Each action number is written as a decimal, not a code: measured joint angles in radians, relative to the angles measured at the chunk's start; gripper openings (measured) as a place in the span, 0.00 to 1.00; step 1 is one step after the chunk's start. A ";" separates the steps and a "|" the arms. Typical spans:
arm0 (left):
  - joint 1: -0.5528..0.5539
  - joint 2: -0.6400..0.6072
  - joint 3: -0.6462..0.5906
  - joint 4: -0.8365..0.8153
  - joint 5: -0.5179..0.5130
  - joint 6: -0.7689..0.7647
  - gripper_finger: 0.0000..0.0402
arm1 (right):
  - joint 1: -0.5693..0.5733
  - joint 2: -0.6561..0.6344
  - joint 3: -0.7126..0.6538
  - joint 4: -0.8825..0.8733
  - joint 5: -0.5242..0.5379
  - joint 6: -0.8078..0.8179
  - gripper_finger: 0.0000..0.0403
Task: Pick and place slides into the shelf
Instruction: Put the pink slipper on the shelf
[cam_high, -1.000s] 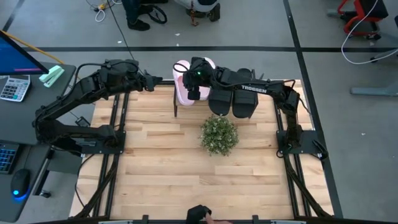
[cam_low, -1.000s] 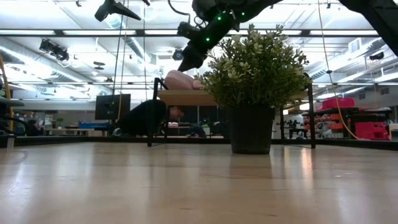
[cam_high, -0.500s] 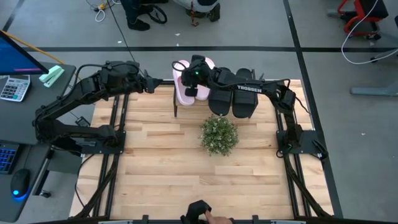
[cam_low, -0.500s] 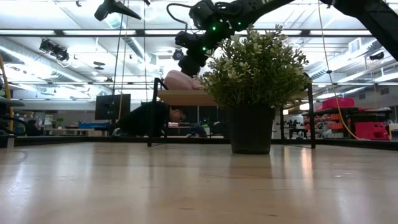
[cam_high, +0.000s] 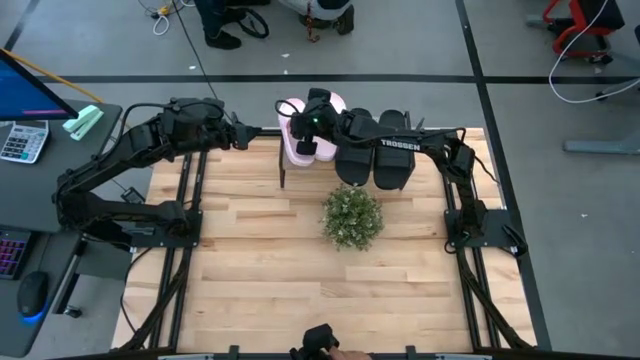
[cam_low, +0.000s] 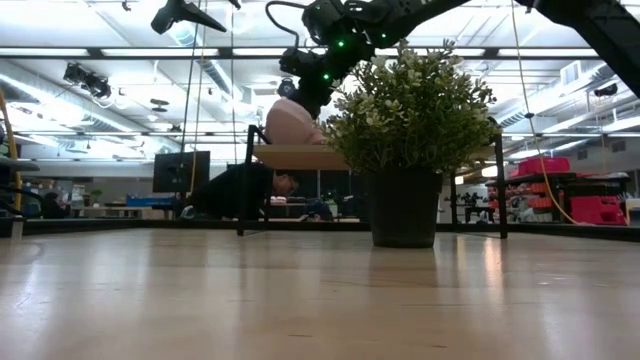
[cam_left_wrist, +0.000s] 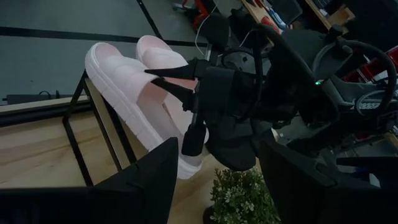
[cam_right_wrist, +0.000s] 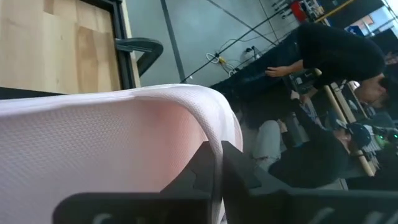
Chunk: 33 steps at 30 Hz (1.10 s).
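Note:
A pale pink pair of slides (cam_high: 292, 140) lies on the top board of the shelf (cam_low: 300, 157) at the table's far edge. A black pair (cam_high: 392, 170) lies beside it, toward the right. My right gripper (cam_high: 308, 138) is down over the pink pair and shut on one pink slide (cam_left_wrist: 146, 81). My left gripper (cam_left_wrist: 214, 186) hovers open just left of the shelf, with nothing between its fingers. In the low view the held pink slide (cam_low: 290, 122) stands humped on the board. My right gripper pinches the edge of the pink slide's broad strap (cam_right_wrist: 214, 146) between its two fingers (cam_left_wrist: 169, 79). The fingers come down at a slant from the table's right side. The slide's sole stays on the shelf's top board, and its strap side is raised.
A potted plant (cam_high: 352, 217) stands on the table just in front of the shelf, below my right arm. The shelf's thin black legs (cam_high: 283, 175) stand at the far edge. A person's hand (cam_high: 320, 345) shows at the near edge. The wooden table's near half offers room.
My right gripper has gone a little toward the far left, onto the pink slide, and has shut on its strap. In the low view the pink slide now stands higher on the board than before.

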 joint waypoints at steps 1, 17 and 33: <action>0.000 0.000 0.000 0.000 0.000 0.000 0.56 | 0.000 0.000 0.000 0.000 0.005 0.004 0.03; 0.000 0.000 0.000 -0.005 0.000 0.001 0.55 | -0.001 -0.001 0.000 0.053 0.108 0.035 0.02; 0.000 0.000 0.000 -0.035 0.000 0.008 0.54 | -0.007 -0.003 0.000 -0.036 0.191 0.002 0.02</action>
